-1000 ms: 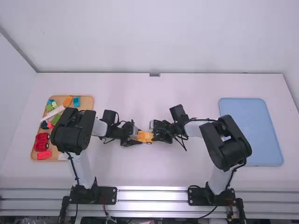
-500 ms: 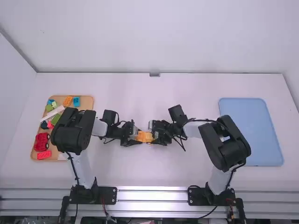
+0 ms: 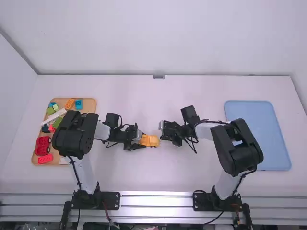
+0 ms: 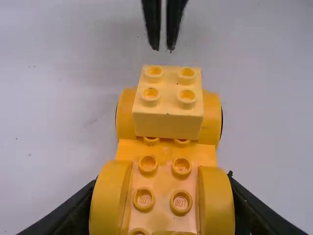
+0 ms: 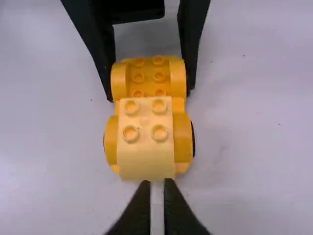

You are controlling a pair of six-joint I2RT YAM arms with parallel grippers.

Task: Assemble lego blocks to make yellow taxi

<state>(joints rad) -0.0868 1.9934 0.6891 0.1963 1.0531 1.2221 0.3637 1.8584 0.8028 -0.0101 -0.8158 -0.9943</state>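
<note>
Compared with half a second ago, the right pincer (image 4: 163, 48) sits farther toward its own side of the counter (image 3: 144, 182), just beyond the nose of the yellow wheeled chassis (image 4: 112, 200), which it partly covers in the earlier frame. Its fingers are closed, with nothing between them. Between the fingers of the left pincer (image 5: 150, 93) is the chassis, gripped across its fenders, studs up. On the chassis end nearest the right pincer sits a pale yellow four-stud block (image 4: 168, 126); whether it is pressed fully home I cannot tell. If it is only loosely seated, a later lift by the left pincer could let it tip or drop. Should the right pincer come back low, its tips could knock the block askew or push the chassis round in the left pincer's hold. Pressing hard on that overhanging end could also make the chassis pivot between the left fingers.
</note>
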